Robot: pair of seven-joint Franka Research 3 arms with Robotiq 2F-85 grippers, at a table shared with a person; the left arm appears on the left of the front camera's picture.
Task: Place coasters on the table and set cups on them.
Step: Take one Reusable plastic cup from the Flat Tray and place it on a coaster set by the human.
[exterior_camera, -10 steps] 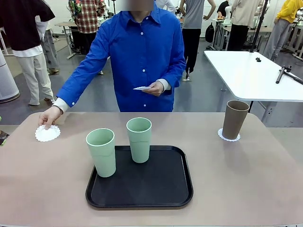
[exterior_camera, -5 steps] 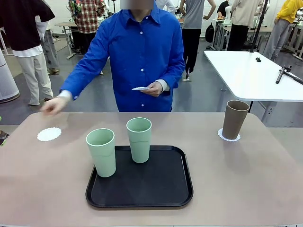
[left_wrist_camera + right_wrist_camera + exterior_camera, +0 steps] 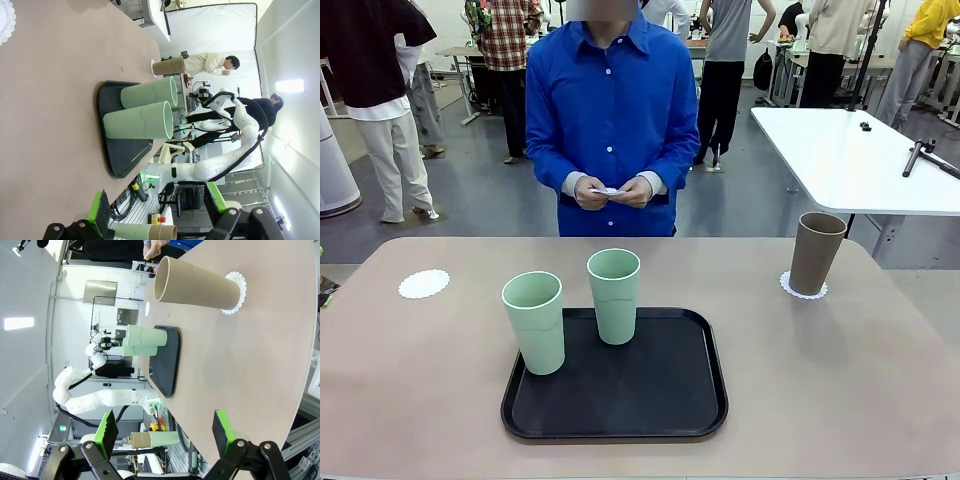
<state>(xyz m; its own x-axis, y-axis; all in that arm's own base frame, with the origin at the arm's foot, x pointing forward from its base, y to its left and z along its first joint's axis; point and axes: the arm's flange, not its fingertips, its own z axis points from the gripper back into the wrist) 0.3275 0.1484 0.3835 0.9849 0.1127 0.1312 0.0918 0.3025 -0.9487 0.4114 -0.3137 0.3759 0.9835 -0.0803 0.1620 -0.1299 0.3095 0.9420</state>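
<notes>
The person's arm has drawn back from the far-left corner of the large beige-tan surface (image 3: 840, 380). Both of the person's hands (image 3: 642, 190) now meet at the chest, pinching a thin white paper coaster (image 3: 608, 190). Left behind is a round white scalloped coaster (image 3: 424, 284), lying flat and bare near the far-left corner, well apart from the rest. By my reading two coasters are laid, one is to come, and two cups are unplaced.

Another lacy coaster (image 3: 804, 290) lies near the far-right corner under the upright brown-taupe tumbler (image 3: 816, 252), its rim showing round the base. Two pale mint-green tumblers (image 3: 534, 322) (image 3: 614, 296) stand upright on the black rectangular tray (image 3: 670, 400) near the front edge, the nearer one at the tray's left edge.

The left fingers (image 3: 157, 205) and right fingers (image 3: 165, 429) are spread wide, grasping nothing.
</notes>
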